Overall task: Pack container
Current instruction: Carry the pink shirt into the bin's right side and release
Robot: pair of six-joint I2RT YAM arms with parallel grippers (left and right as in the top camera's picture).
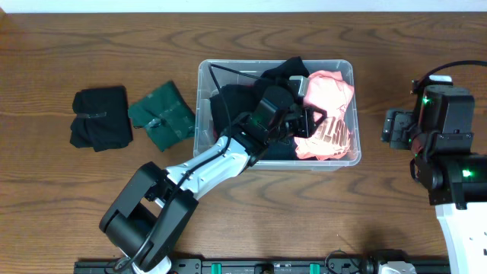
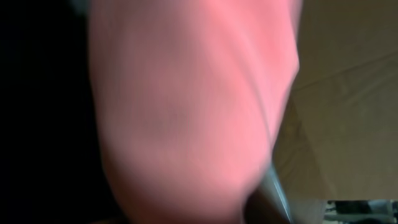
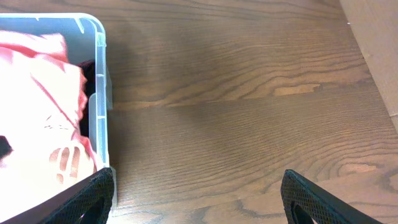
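Note:
The clear plastic container [image 1: 202,99] stands in the middle of the table and holds black clothes [image 1: 236,103] and a pink garment [image 1: 329,114] with a printed design. My left gripper [image 1: 306,114] reaches into the container at the pink garment's left edge. In the left wrist view the pink garment [image 2: 186,106] fills the frame, blurred, pressed against one dark finger at the bottom, and the gripper is opening. My right gripper [image 3: 198,199] is open and empty over bare table, right of the container's wall [image 3: 98,118].
A folded black garment [image 1: 100,118] and a folded dark green garment [image 1: 161,116] lie on the table left of the container. The right arm's base [image 1: 449,144] stands at the bottom edge, right of the middle. A cardboard surface [image 3: 373,50] shows at the far right in the right wrist view.

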